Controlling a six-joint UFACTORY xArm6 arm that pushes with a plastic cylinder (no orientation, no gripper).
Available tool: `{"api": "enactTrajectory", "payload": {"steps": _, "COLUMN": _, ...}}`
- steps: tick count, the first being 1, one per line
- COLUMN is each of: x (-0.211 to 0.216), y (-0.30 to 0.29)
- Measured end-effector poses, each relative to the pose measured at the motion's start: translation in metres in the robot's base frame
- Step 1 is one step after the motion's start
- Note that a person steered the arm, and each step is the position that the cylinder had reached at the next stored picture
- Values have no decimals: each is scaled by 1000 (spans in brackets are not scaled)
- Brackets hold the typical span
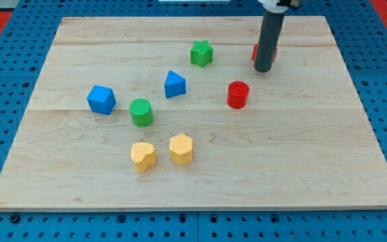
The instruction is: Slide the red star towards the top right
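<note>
Where smooth dark rod ends, my tip (263,68) pressed against half-hidden red star (254,53), gripping nothing; ribbed red cylinder (237,95) nearby on pale grained wooden board (301,154).

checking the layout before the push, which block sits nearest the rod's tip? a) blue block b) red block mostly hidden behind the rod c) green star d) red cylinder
b: my tip stands right in front of the red block, which peeks out on both sides of the rod, while the red cylinder and green star sit clearly apart.
</note>
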State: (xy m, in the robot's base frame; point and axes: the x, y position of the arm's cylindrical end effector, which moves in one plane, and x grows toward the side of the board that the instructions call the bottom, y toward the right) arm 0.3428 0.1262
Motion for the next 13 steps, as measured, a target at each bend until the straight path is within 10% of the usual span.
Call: {"api": "enactTrajectory", "payload": {"steps": 13, "x": -64, "y": -2}}
